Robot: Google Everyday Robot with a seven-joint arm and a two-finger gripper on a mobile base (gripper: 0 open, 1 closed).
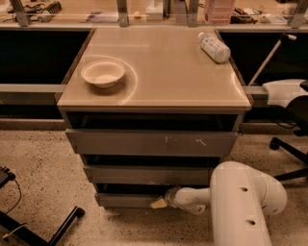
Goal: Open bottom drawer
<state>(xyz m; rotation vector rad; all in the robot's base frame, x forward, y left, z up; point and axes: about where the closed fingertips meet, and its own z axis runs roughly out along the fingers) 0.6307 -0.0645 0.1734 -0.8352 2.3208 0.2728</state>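
The cabinet (154, 77) has three grey handleless drawer fronts. The bottom drawer (122, 200) is the lowest and smallest front, plain grey, just above the floor, with a dark gap above it. The middle front (144, 175) and the tall scratched top front (149, 142) sit above it. My gripper (158, 203) has a pale tan tip, reaches in from the right at the end of the white arm (240, 202), and is at the right part of the bottom drawer's front, near its top edge. Whether it touches the front I cannot tell.
A white bowl (103, 73) and a lying plastic bottle (214, 46) rest on the cabinet top. An office chair base (288, 144) stands at the right. Black stand legs (62, 226) lie on the speckled floor at the lower left. A cluttered counter (144, 9) runs behind.
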